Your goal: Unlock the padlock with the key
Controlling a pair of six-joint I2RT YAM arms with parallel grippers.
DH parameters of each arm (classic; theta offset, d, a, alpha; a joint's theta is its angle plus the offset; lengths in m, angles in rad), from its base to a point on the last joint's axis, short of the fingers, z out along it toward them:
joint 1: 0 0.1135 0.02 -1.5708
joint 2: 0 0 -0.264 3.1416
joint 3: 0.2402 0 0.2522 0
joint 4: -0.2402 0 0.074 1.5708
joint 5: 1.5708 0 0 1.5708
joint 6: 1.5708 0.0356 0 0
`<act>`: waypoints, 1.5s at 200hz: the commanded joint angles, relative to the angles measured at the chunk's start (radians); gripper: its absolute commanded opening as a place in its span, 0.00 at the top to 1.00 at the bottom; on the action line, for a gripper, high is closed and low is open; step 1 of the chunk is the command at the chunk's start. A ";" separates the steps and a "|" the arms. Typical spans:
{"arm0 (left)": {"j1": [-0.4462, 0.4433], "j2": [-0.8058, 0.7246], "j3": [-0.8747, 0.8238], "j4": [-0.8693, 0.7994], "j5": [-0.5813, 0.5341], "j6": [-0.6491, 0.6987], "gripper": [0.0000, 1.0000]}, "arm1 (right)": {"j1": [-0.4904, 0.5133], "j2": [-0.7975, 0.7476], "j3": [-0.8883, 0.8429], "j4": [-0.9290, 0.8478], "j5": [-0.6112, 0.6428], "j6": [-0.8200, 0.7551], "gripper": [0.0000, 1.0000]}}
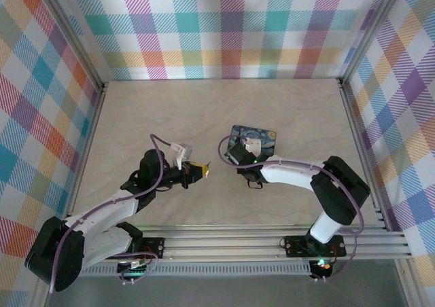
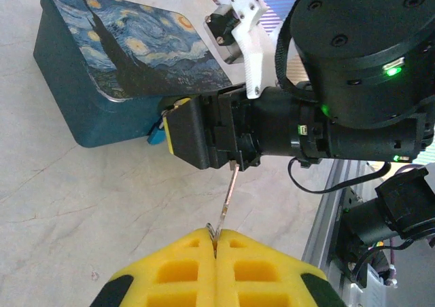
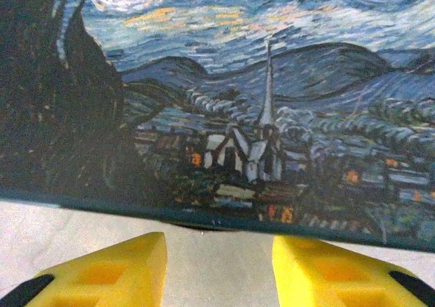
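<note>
Heads up, your left gripper [image 2: 216, 238] pinches the key [image 2: 230, 195] by its end and the right gripper [image 3: 219, 251] is spread, so the unsteadied padlock [image 2: 159, 133] could skid away.

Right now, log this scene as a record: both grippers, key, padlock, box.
left gripper: shut on key
right gripper: open, facing box
key: blade points toward right gripper
padlock: bluish bit beside box wall, mostly hidden
box: starry-sky print on top
lock state: cannot tell
</note>
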 commanded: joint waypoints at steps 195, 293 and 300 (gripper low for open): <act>-0.006 -0.132 -0.050 -0.092 -0.031 0.049 1.00 | -0.041 0.158 0.078 0.045 0.022 0.100 0.62; -0.006 -0.139 -0.074 -0.069 -0.020 0.056 1.00 | -0.079 0.094 0.107 -0.056 -0.111 -0.013 0.82; -0.006 -0.140 -0.078 -0.059 -0.016 0.057 1.00 | -0.083 0.086 0.116 -0.081 -0.136 -0.024 0.83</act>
